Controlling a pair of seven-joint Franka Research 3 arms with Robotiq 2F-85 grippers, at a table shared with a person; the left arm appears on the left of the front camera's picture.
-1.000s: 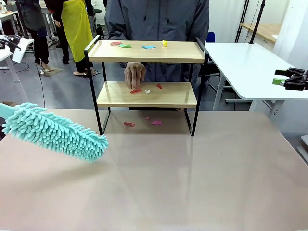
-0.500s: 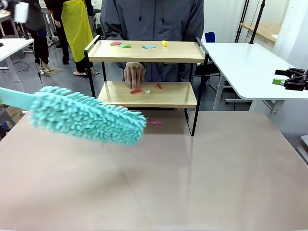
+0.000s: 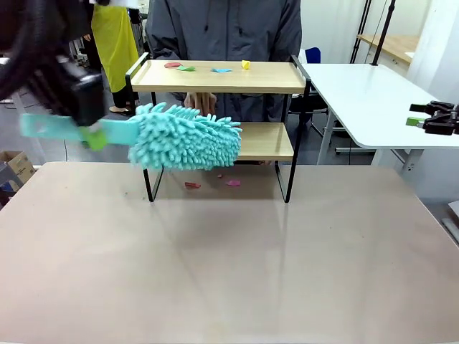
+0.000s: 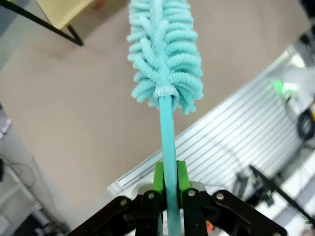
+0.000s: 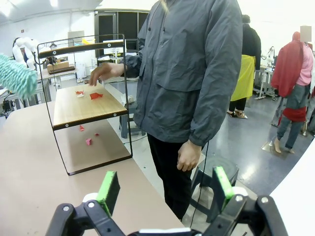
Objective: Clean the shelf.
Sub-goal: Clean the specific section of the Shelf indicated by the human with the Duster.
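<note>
1. The left gripper [image 4: 167, 172] is clamped tight on the flat teal handle [image 4: 169, 132] of a duster [image 3: 185, 137]. Its green pads [image 4: 158, 176] pinch the handle from both sides, and in the wrist view the handle runs straight toward 12 o'clock to the fluffy head [image 4: 165, 44].

2. Seen from the front, the head hangs before the left half of the lower board [image 3: 265, 140] of the shelf [image 3: 276, 76], at about 11 o'clock from the table's middle. Whether the fibres touch the wood cannot be told.

3. The shelf stands at the 12 o'clock end of the table [image 3: 287, 272]. Paper scraps [image 3: 185, 67] dot the top board, more lie on the lower board [image 5: 95, 96], and a few sit on the table beneath it [image 3: 233, 183].

4. The step in hand looks like a first sweep of the lower tier. It would go best with the head kept level and low, sliding in under the top board and drawing the scraps toward the open front at 6 o'clock. The person's hand [image 5: 101, 73] hovers over that board, so the stroke should be slow and stop short of it.

5. The left front post [image 3: 148, 183] stands just beside the head and could snag the fibres or the handle. The slot between the boards leaves little headroom. The table toward 6 o'clock offers wide room to pull back.

6. The right gripper [image 5: 166, 187], jaws spread wide and empty, waits at 3 o'clock [image 3: 416, 118] over a white side table [image 3: 358, 93], well apart from the work.
</note>
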